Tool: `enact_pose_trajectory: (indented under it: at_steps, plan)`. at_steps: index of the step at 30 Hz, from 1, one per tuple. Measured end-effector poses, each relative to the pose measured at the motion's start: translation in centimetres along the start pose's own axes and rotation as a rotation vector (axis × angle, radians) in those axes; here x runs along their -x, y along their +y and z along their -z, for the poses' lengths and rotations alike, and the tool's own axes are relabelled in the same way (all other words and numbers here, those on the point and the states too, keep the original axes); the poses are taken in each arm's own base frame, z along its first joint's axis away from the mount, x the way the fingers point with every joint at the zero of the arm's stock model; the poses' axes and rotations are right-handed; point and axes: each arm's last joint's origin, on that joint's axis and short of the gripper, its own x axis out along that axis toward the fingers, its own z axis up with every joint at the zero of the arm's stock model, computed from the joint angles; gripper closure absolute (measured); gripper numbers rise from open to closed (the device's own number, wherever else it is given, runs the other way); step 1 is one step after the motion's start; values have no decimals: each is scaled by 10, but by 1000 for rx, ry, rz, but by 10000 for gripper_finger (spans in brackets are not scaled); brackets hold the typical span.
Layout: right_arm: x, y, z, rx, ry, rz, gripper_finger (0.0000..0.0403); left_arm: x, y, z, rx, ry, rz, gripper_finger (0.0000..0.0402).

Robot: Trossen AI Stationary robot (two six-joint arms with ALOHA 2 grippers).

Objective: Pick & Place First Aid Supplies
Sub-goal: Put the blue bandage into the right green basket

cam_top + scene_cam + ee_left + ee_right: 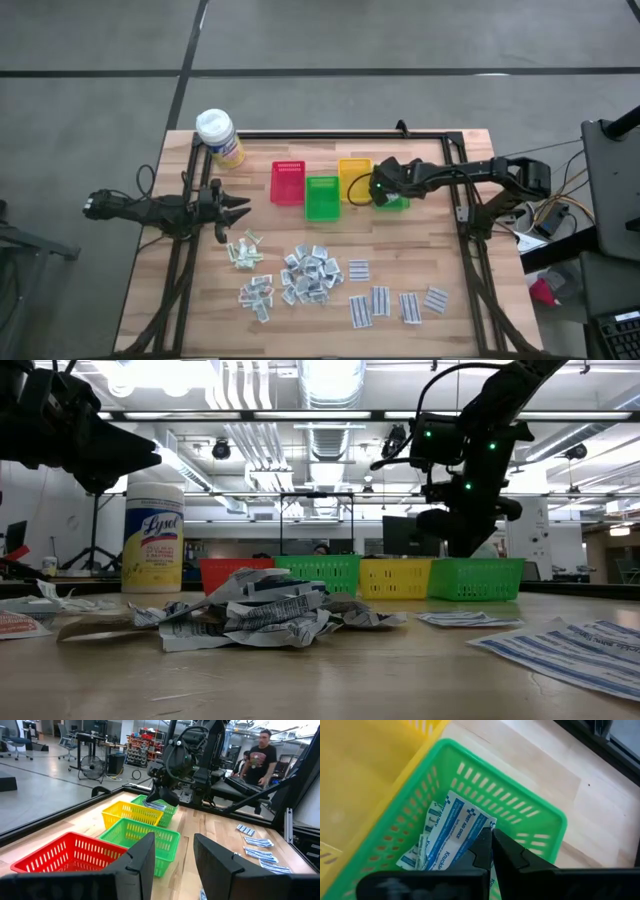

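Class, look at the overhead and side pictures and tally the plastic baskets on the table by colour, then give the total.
Red basket: 1
Yellow basket: 1
Green baskets: 2, one in the middle of the row and one under the right gripper, seen best in the low view
Total: 4 baskets

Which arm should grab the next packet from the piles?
Left, probably. The left tool hangs open right beside the pale sachets, while the right tool is over the far green bin, pinched on a blue-striped packet.
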Motion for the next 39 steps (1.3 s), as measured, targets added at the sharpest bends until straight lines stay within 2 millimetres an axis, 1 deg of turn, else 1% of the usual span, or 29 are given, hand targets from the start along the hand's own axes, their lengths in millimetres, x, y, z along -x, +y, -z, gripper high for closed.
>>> enact_pose_trajectory:
  at_steps: [7, 12, 29, 32, 39]
  plan:
    - [-1, -1, -1, 1, 0, 0, 394, 0, 0, 0, 0, 0, 0, 271]
    - [-1, 0, -1, 37, 5, -12, 394, 0, 0, 0, 0, 0, 0, 271]
    - [-1, 0, -2, 37, 10, -41, 393, 0, 0, 0, 0, 0, 0, 271]
    - [-2, 0, -2, 35, 17, -49, 382, 0, 0, 0, 0, 0, 0, 271]
    - [-2, 0, -3, 33, 15, -43, 329, 0, 0, 0, 0, 0, 0, 271]
